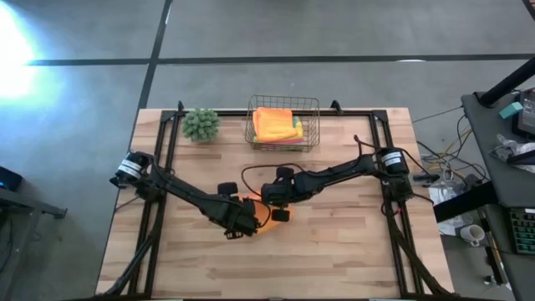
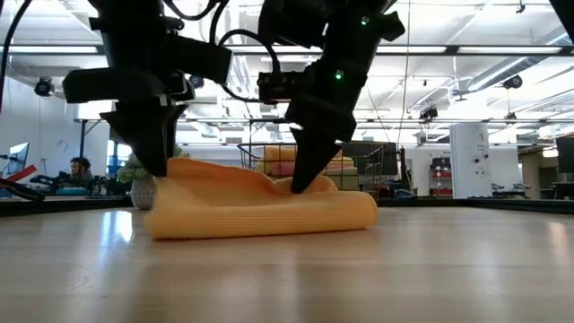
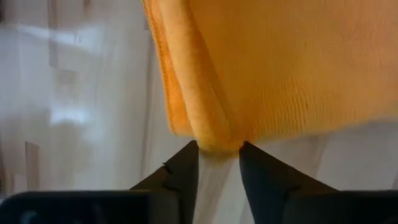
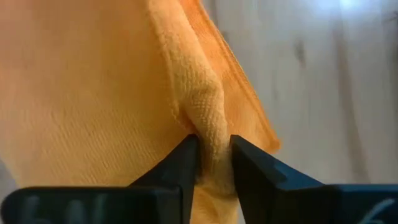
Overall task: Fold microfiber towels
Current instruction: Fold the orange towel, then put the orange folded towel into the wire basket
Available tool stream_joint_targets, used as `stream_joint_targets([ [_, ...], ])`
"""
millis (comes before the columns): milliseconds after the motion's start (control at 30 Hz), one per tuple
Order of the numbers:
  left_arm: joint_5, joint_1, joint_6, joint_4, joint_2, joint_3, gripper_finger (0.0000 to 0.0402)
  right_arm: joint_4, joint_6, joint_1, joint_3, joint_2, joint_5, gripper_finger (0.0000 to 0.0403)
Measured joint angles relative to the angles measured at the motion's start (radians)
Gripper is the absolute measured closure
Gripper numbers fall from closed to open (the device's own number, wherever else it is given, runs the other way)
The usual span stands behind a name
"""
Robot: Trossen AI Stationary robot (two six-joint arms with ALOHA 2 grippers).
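Note:
An orange microfiber towel [image 2: 260, 208] lies folded over in a thick bundle at the table's middle [image 1: 261, 219]. My left gripper [image 2: 154, 166] [image 3: 219, 163] stands at its left end. My right gripper [image 2: 303, 184] [image 4: 214, 163] stands on its top, nearer the right end. Both point steeply down. Each has its fingers slightly parted, with a ridge of the towel between the tips. Both arms hide most of the towel in the high view. My left gripper has a bunched fold at the towel's edge [image 3: 216, 142] between its two parted fingertips, only at their free ends, coming from above. The towel rests on the table. My right gripper has a raised ridge of several layers [image 4: 210, 134] filling the gap between its parted fingers, from above. The cloth around the ridge sags and lies on the table.
A wire basket [image 1: 311, 134] at the far middle holds folded towels [image 1: 276, 125]. A fuzzy green plant ball [image 1: 201, 124] sits left of it. Bare wood lies in front of the towel toward the near edge [image 1: 276, 267].

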Motion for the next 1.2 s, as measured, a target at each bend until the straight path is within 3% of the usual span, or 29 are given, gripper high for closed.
stream_joint_targets([
  [367, 0.013, 0.016, 0.014, -0.078, 0.000, -0.001, 0.0224, -0.039, 0.023, -0.014, 0.000, -0.075, -0.030, 0.0282],
  [833, 0.062, -0.061, 0.047, 0.071, -0.001, 0.007, 0.0222, -0.374, -0.005, 0.023, -0.053, -0.202, -0.130, 0.0300],
  [1200, 0.001, -0.055, 0.046, 0.345, 0.042, -0.008, 0.0222, -0.233, 0.133, 0.124, -0.301, -0.434, -0.132, 0.0316],
])
